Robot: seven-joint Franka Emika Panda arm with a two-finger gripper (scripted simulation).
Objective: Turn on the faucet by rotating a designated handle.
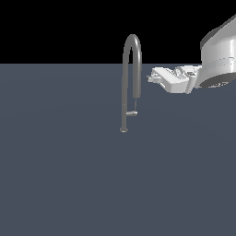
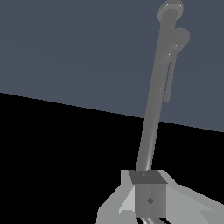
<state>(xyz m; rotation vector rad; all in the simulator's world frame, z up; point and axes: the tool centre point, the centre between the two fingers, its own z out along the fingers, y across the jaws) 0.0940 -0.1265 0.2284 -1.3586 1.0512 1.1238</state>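
And here's the gripper, hanging level with the upper part of the faucet, on the exterior view's right of it and just clear of the arch. Fingers point sideways toward the tube; nothing sits between them that I can see, though whether they're spread or pinched I honestly can't tell from out here. The wrist view does settle it: both fingers show up close, their grey tips pinched together, with the faucet's tube running away from them toward the base.

Why hold there? My read is it's a staging pose, beside the arch and not yet down at working height.

Now the prize: the handle, that stubby lever low on the faucet's stem, poking out to the exterior view's right, just above the base flange. It lies well below the gripper and nearer the stem. In the wrist view it's the small nub at the far end of the tube.

The dark floor spreads beneath the faucet.
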